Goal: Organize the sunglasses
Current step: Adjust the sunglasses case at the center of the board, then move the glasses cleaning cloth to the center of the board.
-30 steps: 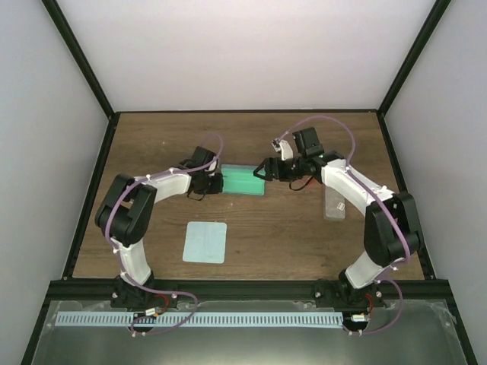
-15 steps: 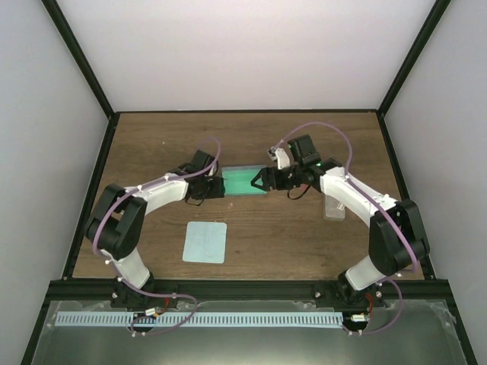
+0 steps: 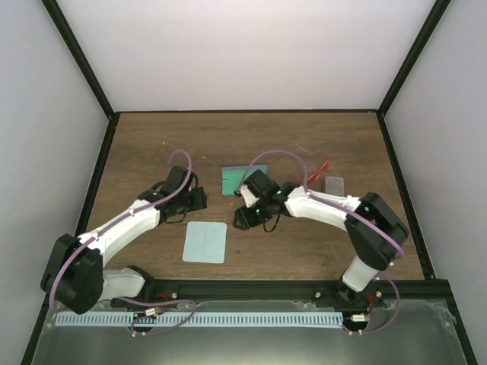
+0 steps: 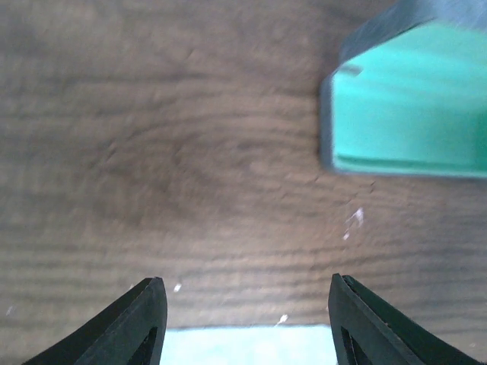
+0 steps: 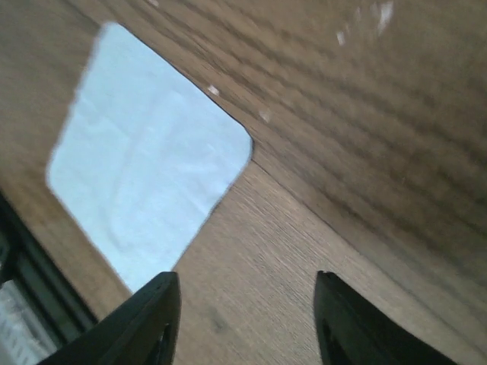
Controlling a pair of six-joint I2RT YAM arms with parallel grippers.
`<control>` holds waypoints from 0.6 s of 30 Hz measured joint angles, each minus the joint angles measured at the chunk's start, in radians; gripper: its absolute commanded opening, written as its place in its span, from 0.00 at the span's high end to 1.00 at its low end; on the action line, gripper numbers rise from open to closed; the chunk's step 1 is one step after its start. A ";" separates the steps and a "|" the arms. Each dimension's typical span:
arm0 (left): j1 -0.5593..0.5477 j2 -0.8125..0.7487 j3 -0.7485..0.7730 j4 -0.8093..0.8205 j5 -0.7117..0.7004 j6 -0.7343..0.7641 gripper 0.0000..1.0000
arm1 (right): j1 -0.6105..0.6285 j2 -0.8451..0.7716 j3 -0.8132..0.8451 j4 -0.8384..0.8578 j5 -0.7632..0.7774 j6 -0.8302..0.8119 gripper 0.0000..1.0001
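Left end effector (image 4: 247,281): fingers moderately parted, nothing between them, over bare bench (image 4: 152,152). A green-lined case (image 4: 403,106) sits ahead and to its right. The edge of a pale cloth (image 4: 243,346) shows just below the fingertips.

Right end effector (image 5: 247,277): fingers apart, empty, low over the bench, with that cloth ahead and to its left.

Red-orange sunglasses (image 3: 318,169) lie on the bench well behind the right end effector, near a grey case (image 3: 334,183), untouched.

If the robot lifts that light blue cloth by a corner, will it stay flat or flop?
Probably flop: the cloth lies flat, looks very thin, and shows faint wrinkles. It is likely very light. Pushed, it might bunch up rather than slide on the wooden table.
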 measured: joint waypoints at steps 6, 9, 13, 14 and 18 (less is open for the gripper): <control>0.011 -0.117 -0.117 -0.049 0.021 -0.093 0.39 | 0.102 0.114 0.044 -0.023 0.068 0.013 0.72; 0.023 -0.172 -0.143 -0.064 0.034 -0.131 0.39 | 0.140 0.127 0.084 -0.006 0.054 0.011 0.72; 0.032 -0.216 -0.147 -0.082 0.038 -0.154 0.39 | 0.163 0.144 0.098 0.056 -0.006 0.013 0.73; 0.035 -0.224 -0.147 -0.090 0.038 -0.155 0.39 | 0.164 0.152 0.097 0.069 -0.026 0.014 0.73; 0.044 -0.251 -0.148 -0.115 0.038 -0.154 0.39 | 0.167 0.210 0.097 0.109 -0.090 0.005 0.73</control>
